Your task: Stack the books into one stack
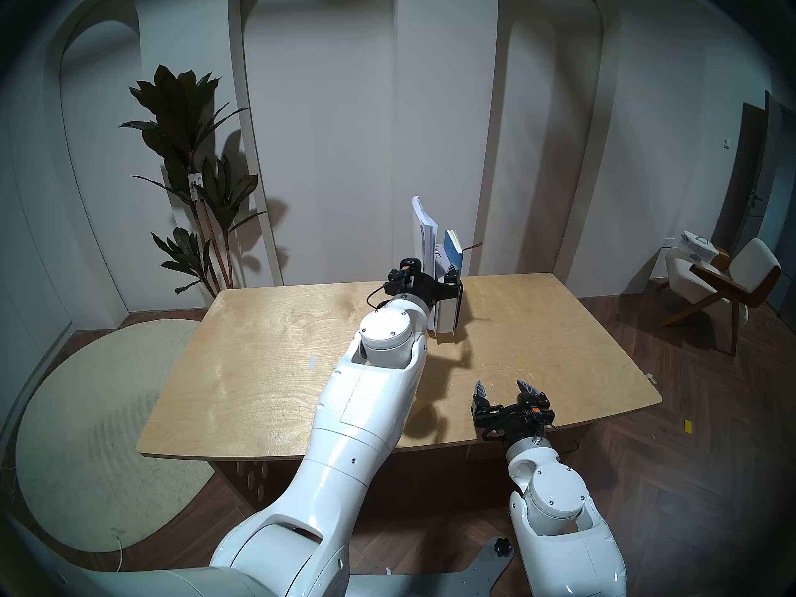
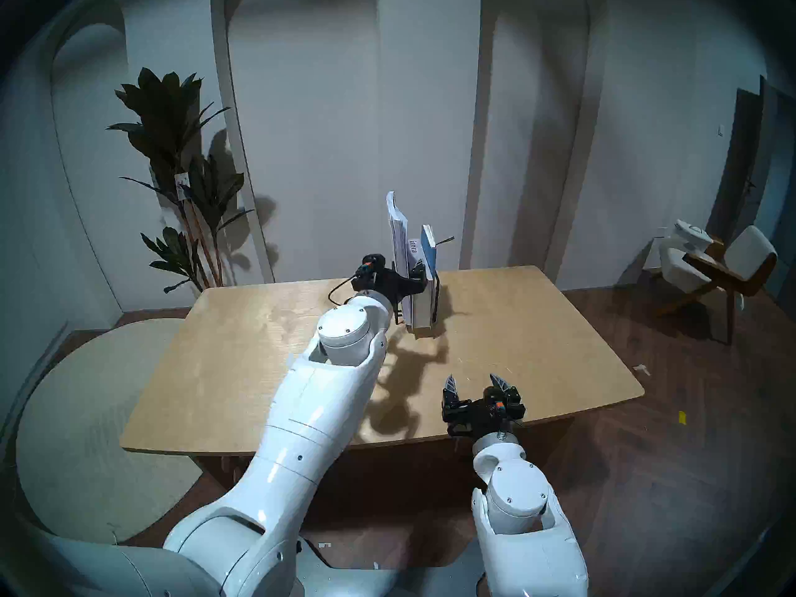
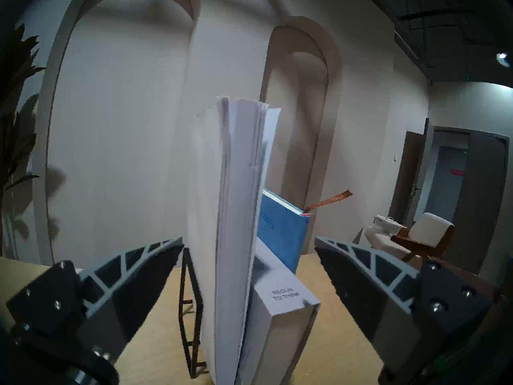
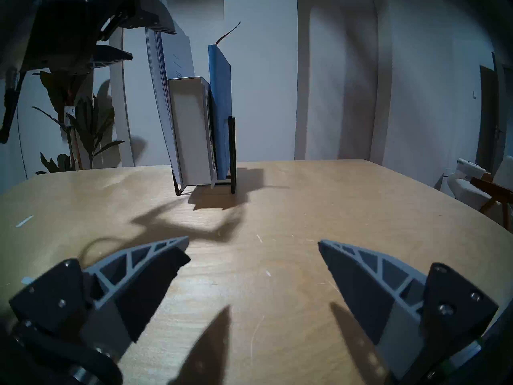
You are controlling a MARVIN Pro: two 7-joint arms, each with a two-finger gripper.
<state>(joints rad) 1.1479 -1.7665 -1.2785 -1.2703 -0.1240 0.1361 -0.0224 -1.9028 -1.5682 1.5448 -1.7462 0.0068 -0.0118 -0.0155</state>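
Observation:
Three books stand upright in a black wire rack [image 1: 460, 307] at the far middle of the wooden table [image 1: 267, 368]. A tall thin white softcover [image 1: 424, 234] is on the left, a thick white-grey book [image 1: 446, 312] in the middle and a thin blue book [image 1: 454, 251] with a dark ribbon on the right. My left gripper [image 1: 430, 275] is open at the books' near edges. In the left wrist view its fingers flank the white softcover [image 3: 236, 209], thick book [image 3: 286, 292] and blue book [image 3: 283, 231] without touching. My right gripper [image 1: 502, 385] is open and empty, low over the table's front right.
A tall potted plant [image 1: 194, 174] stands behind the table's far left corner. A round pale rug [image 1: 86, 432] lies on the floor to the left. A wooden chair with white cushions [image 1: 723, 281] stands at the far right. A small white mark [image 1: 312, 361] is on the table.

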